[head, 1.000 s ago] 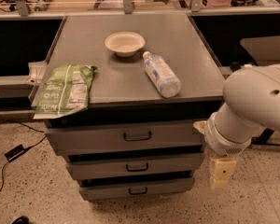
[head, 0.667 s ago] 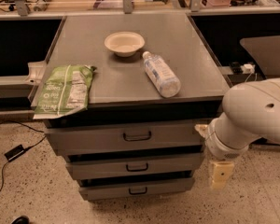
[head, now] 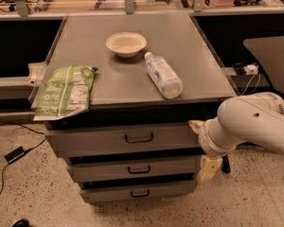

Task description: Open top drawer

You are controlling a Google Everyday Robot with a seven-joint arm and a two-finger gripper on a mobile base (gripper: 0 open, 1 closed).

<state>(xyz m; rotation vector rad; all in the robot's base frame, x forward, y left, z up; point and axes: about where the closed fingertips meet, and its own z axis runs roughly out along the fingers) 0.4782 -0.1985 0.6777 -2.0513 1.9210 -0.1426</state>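
The top drawer (head: 99,141) is the tallest grey front of the cabinet, with a dark wire loop handle (head: 138,138) at its centre. It sits flush with the cabinet, shut. My gripper (head: 210,168) hangs below the white arm (head: 248,126) at the cabinet's right front corner. It is level with the middle drawer, to the right of the top drawer's handle and lower than it, and touches no handle.
Two shallower drawers (head: 132,168) (head: 138,192) lie below. On the cabinet top are a cream bowl (head: 126,44), a plastic bottle (head: 163,74) lying on its side and a green bag (head: 65,91) overhanging the left front edge. A black cable and adapter (head: 14,154) lie on the floor at left.
The arm has dropped lower and swung left, bringing the gripper closer to the cabinet's right front corner. The drawers and the things on top have not moved.
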